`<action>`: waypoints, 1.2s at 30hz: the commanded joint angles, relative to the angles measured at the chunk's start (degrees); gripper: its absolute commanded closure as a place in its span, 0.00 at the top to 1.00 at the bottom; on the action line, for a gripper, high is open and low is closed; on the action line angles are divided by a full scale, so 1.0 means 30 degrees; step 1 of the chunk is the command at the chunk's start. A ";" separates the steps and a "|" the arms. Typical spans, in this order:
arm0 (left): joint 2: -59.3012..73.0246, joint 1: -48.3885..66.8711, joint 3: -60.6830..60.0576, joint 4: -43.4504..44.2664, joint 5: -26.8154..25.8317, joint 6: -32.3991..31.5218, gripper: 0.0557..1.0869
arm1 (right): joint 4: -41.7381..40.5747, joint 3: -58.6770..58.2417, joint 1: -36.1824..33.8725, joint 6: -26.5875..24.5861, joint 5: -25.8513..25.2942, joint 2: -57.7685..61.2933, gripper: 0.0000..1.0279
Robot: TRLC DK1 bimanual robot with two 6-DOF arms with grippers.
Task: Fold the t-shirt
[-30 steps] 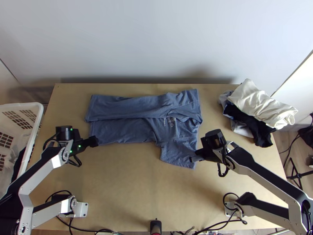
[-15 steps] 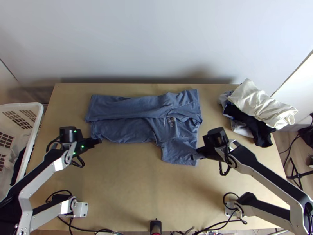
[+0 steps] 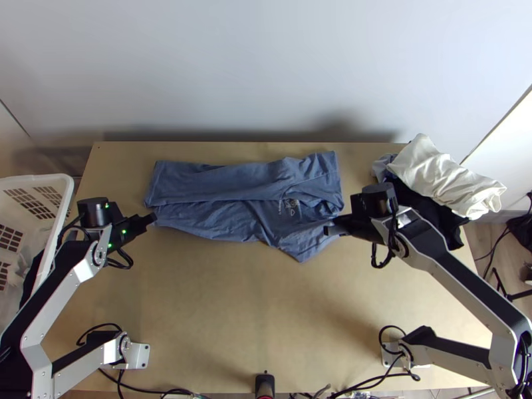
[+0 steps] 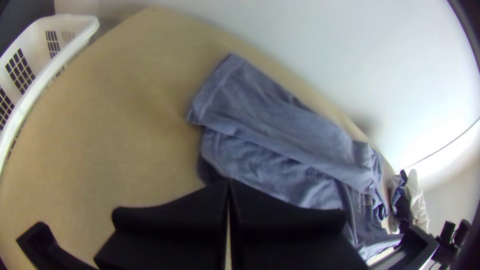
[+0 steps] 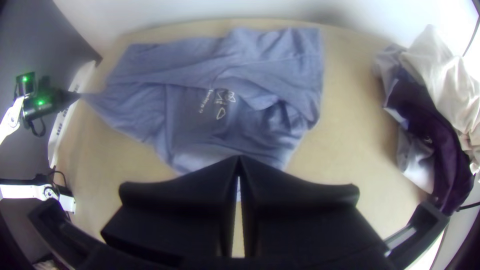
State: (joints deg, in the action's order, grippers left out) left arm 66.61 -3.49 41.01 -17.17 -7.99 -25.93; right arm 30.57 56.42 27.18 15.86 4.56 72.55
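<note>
The t-shirt (image 3: 233, 183) is laid lengthwise along the far half of the bench (image 3: 219, 312), its hem end toward the left edge and its collar end toward the right. The long far part is folded over the body, and part of the printed chest is left exposed. Wrinkles are noted around the collar, and the near layer is drawn out between two held points.

The near hem corner is pinched by the left gripper (image 3: 151, 218), whose fingers are closed together on the cloth. In the right wrist view, the fabric is seen stretched to a point at its tips. The left arm (image 3: 63, 289) is bent, raised over the bench's left side, with its gripper pointed inward toward the right edge.

The near sleeve is held by the right gripper (image 3: 329, 231); its fingers are pressed together, with cloth caught at the tips. The right arm (image 3: 459, 282) is extended slantwise from the near right corner area, with its wrist carried above the bench and its fingers aimed toward the left edge.

A heap of clothes (image 3: 445, 176), cream over black, is found at the far right corner, partly over the right edge. A white basket (image 3: 40, 179) is stationed beside the left edge.
</note>
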 commanded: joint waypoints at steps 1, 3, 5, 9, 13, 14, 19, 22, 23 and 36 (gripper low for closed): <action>0.0268 0.0166 0.0684 -0.0312 -0.0120 -0.0789 0.04 | 0.0241 0.0821 -0.0271 0.0017 0.0034 0.0249 0.03; 0.0414 0.0107 0.0713 -0.0283 -0.0120 -0.0906 0.04 | 0.0211 0.0733 -0.0388 0.0017 0.0034 0.0132 0.03; 0.0649 -0.0098 0.0860 -0.0107 -0.0120 -0.1024 0.04 | 0.0182 0.0909 -0.0681 0.0046 0.0034 0.0161 0.03; 0.1703 -0.0654 0.1563 0.0537 -0.0091 -0.1815 0.04 | -0.0345 0.1905 -0.1560 0.0310 0.0034 0.0776 0.03; 0.3139 -0.0859 0.3057 0.0830 -0.0062 -0.2401 0.04 | -0.0873 0.2930 -0.1941 0.0369 0.0034 0.1567 0.03; 0.3461 -0.0889 0.3496 0.0860 -0.0003 -0.2459 0.04 | -0.0902 0.3223 -0.1970 0.0369 0.0034 0.1831 0.03; 0.5190 -0.0947 0.5196 0.1768 0.0202 -0.3045 0.04 | -0.1400 0.4337 -0.1999 0.0574 0.0004 0.3208 0.03; 0.6156 -0.1035 0.6192 0.2031 0.0466 -0.3221 0.04 | -0.1429 0.5421 -0.2116 0.0574 0.0004 0.4145 0.03; 0.6391 -0.1094 0.6455 0.2207 0.0524 -0.3367 0.04 | -0.1429 0.5860 -0.2234 0.0574 0.0004 0.4438 0.03; 1.0697 -0.1533 0.9532 0.2617 0.1432 -0.3484 0.04 | -0.1546 1.0079 -0.3698 0.0398 0.0004 0.9155 0.03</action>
State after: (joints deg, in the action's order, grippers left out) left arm 92.03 -7.55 65.49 -9.67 -4.84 -36.07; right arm 26.22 81.45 17.74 17.37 4.51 93.43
